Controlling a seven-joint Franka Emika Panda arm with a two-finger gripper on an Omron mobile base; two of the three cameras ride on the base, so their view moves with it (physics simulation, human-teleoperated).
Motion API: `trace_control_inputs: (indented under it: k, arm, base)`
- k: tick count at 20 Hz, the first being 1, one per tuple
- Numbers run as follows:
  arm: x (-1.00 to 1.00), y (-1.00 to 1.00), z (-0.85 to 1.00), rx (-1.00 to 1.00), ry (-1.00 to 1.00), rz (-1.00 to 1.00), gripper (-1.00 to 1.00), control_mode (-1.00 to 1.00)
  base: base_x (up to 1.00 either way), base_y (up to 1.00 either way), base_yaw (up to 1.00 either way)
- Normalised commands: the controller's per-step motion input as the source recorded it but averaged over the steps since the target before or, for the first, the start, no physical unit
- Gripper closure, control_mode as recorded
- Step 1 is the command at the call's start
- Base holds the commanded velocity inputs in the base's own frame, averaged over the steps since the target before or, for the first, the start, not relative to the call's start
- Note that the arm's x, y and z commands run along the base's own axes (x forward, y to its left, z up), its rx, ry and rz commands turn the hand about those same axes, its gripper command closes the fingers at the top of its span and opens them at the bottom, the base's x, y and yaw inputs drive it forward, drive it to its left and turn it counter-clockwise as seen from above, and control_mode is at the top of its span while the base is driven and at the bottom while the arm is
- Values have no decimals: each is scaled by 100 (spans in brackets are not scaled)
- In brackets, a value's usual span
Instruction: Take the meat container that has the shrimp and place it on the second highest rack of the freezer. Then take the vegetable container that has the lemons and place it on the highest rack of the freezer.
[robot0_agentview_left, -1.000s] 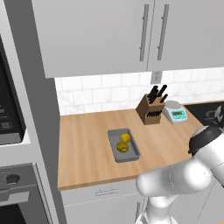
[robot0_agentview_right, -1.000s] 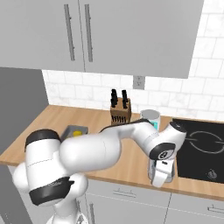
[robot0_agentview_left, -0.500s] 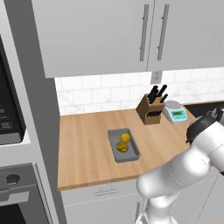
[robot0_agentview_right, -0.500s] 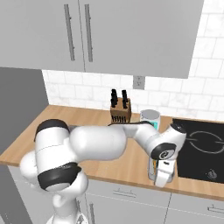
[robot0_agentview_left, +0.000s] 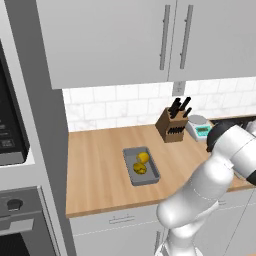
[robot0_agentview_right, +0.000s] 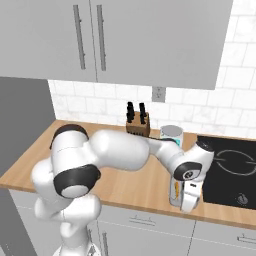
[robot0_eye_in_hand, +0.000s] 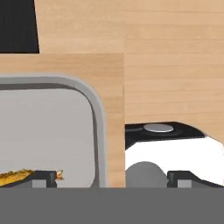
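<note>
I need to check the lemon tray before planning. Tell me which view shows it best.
The left base view: the lemon tray lies in full sight on the wooden counter, both lemons visible inside. In the right base view the arm stands in front of that spot. The hand view looks at the shrimp tray instead.

You have two grey trays: one tray with lemons (robot0_agentview_left: 141, 166) and one tray with shrimp (robot0_eye_in_hand: 52, 127). Count two lemons (robot0_agentview_left: 142, 163) and one shrimp (robot0_eye_in_hand: 17, 176). There is one knife block (robot0_agentview_left: 170, 125), one kitchen scale (robot0_agentview_left: 200, 129), one black cooktop (robot0_agentview_right: 230, 170), and two upper cabinet doors (robot0_agentview_left: 165, 37).
</note>
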Motion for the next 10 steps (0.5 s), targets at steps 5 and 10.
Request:
trace_control_inputs:
  k: [5, 10]
  arm:
    - [10, -23, -16, 2, 0, 0, -100, -100]
    - [0, -15, -29, 2, 0, 0, -100, -100]
  base:
    - [0, 0, 0]
    - [0, 0, 0]
